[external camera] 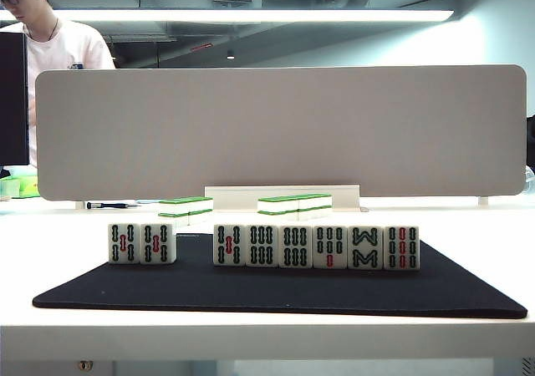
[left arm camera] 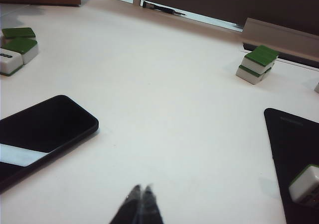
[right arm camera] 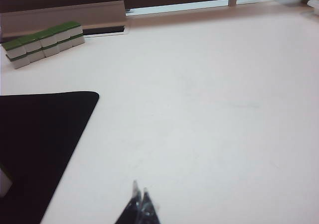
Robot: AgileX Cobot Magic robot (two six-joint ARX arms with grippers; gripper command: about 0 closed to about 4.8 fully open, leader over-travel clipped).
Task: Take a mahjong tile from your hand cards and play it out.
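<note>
The hand cards stand upright in a row on the black mat (external camera: 251, 291): two at the left (external camera: 142, 243), a one-tile gap, then several more (external camera: 313, 246), one with a W-and-M zigzag (external camera: 365, 247). The mahjong tiles are in view. Neither arm shows in the exterior view. My left gripper (left arm camera: 141, 189) is shut and empty over bare white table, left of the mat's corner (left arm camera: 294, 139), where one green-backed hand card (left arm camera: 304, 183) stands. My right gripper (right arm camera: 139, 190) is shut and empty over the table, right of the mat (right arm camera: 35, 144).
Stacks of green-backed tiles (external camera: 185, 209) (external camera: 294, 205) lie behind the mat, before a grey board (external camera: 280, 129). A black phone (left arm camera: 45, 129) and more green-backed tiles (left arm camera: 17, 47) lie at the table's left. A person (external camera: 50, 42) stands behind the board.
</note>
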